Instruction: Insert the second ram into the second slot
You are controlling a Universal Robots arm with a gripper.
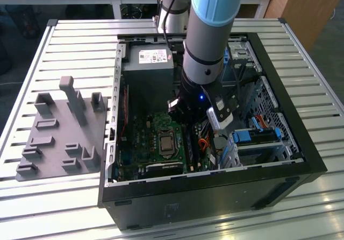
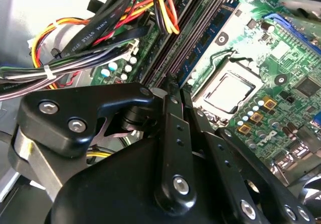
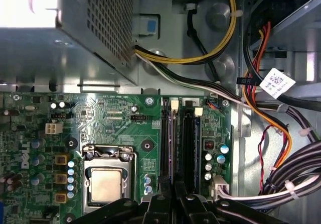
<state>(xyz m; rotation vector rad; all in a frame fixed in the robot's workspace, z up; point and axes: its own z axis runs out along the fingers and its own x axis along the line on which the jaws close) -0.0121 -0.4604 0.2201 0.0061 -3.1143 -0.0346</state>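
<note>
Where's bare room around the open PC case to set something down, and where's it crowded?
Free: slatted table behind the grey fixture, and the strip at the exterior view's right of the case. Crowded: inside the case, arm over the motherboard, cable bundle beside the RAM slots.

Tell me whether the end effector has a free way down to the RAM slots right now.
Probably yes: the end effector sits just above the RAM slots, and the cable bundle lies off to one side, not across them.

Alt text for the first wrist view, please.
The gripper hangs over the memory slots on a green motherboard, beside the bare processor. Yellow, orange and black cables run past a metal power supply box.
</note>
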